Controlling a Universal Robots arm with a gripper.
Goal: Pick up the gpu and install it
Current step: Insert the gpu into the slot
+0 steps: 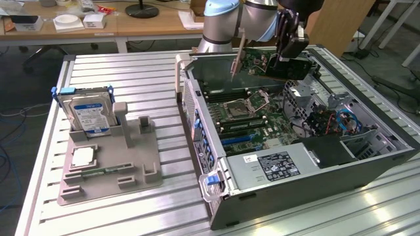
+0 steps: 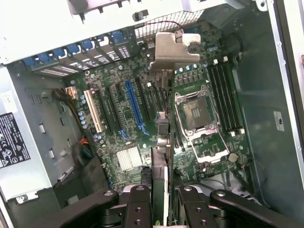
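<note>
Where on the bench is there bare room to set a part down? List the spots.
Bare slats of the table between the hard drive and the case; more along the near edge, in front of the grey fixture. Crowded: inside the case, where the gripper holds the gpu.

The table point(image 1: 151, 83) was a metal surface of parallel silver rails with slots between them. Two items rested directly on it. A grey moulded fixture point(image 1: 141, 164) lay flat toward the exterior view's left. A dark computer case point(image 1: 308, 194) lay on its side toward the exterior view's right, open side up, near the fixture but not touching it. Bare rails separated the two.
</note>
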